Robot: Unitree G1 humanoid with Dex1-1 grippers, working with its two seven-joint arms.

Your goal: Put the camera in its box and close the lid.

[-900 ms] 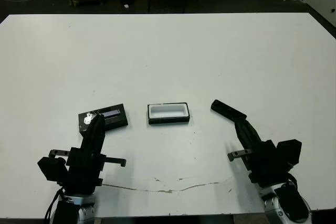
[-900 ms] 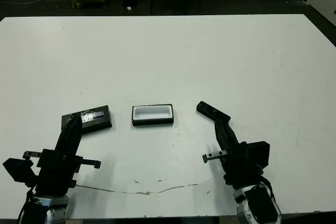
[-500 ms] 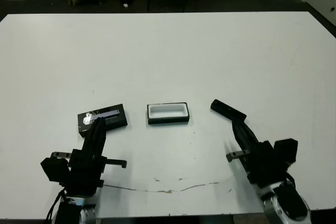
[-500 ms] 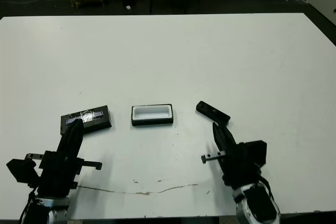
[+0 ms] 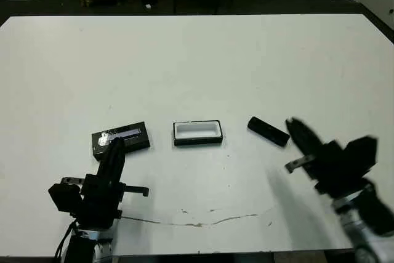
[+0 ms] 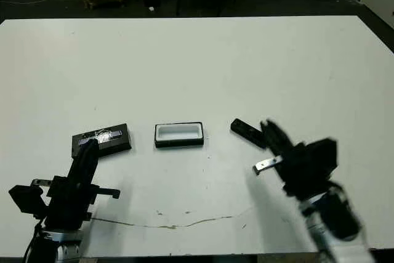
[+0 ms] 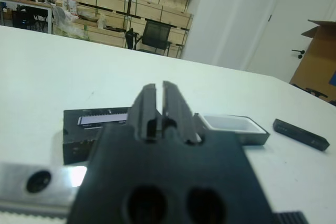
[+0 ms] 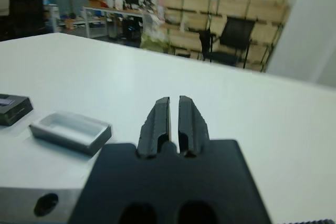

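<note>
While both grippers' jaws are clenched and empty, the camera point(image 5: 268, 132), right of the box point(image 5: 197, 132) on the worktop, looks stiff, light, slippery; grip its long edges.

Head stereo pair: high vantage, facing forward and down over white table point(image 5: 197, 60); most of tabletop in frame, dark floor strip beyond far edge. Right eye shows same scene shifted slightly leftward.

Left wrist view: low, near tabletop, facing along left gripper point(image 7: 161, 98) fingers toward lid point(image 7: 84, 129), box point(image 7: 233, 127), camera point(image 7: 300, 134); shelving and chair far behind.

Right wrist view: low, slightly blurred, facing along right gripper point(image 8: 174, 113); box point(image 8: 71, 131) and lid corner point(image 8: 11, 107) at side.

Shared: box and lid appear in all views.
</note>
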